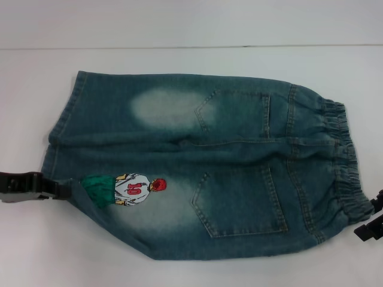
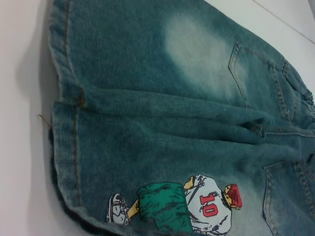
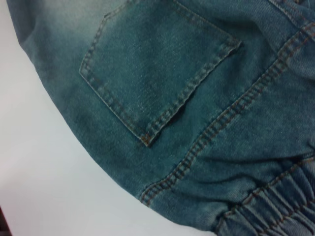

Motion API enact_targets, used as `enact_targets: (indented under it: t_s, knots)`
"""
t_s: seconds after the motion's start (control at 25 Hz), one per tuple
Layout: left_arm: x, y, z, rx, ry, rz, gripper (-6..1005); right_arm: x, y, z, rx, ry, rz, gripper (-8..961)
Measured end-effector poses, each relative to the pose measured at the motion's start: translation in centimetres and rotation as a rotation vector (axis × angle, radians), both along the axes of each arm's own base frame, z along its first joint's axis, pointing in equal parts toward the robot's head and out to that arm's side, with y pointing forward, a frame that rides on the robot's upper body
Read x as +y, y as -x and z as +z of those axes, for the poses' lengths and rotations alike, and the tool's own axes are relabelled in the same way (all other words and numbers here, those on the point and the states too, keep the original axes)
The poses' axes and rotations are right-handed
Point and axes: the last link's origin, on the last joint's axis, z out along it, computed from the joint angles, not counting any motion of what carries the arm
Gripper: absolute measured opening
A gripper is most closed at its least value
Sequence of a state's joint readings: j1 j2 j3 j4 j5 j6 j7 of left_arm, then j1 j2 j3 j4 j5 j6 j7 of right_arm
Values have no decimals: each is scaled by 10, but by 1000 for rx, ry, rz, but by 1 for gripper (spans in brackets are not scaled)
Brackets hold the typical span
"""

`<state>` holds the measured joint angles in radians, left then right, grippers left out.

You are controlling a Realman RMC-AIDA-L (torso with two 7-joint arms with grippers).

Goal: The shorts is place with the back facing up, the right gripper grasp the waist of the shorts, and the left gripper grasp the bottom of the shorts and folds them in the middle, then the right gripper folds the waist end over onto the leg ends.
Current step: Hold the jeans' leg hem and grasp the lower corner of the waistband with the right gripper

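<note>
White table (image 1: 191, 30), shorts (image 1: 197, 161) (back up) between left gripper (image 1: 60, 190), right gripper (image 1: 372, 224)

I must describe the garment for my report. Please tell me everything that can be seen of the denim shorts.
The shorts are faded blue-green denim with two pale bleached patches, lying flat, back up, on the white table. Two stitched back pockets show. The gathered elastic waist points to the robot's right, the leg hems to its left. An embroidered player wears a white jersey numbered 10 and green shorts. The left hand meets the near hem; the right hand sits by the waist's near corner.
</note>
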<state>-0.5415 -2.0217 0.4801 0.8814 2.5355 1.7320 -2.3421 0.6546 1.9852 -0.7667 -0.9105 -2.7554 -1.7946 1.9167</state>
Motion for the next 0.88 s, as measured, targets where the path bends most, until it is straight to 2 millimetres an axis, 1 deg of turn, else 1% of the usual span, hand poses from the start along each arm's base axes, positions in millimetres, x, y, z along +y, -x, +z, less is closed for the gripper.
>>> enact_targets:
  t_s: [0.2, 0.4, 0.72, 0.88]
  knots:
    - [-1, 1, 0, 0, -1, 0, 37, 1, 1, -4, -14, 10, 20, 841]
    - [0, 0, -1, -3, -2, -1, 36, 2, 3, -6, -18, 19, 30, 603]
    - [0, 0, -1, -6, -3, -1, 36, 3, 5, -10, -32, 28, 55, 357]
    - [0, -2, -1, -16, -12, -5, 36, 4, 5, -11, -39, 31, 63, 186]
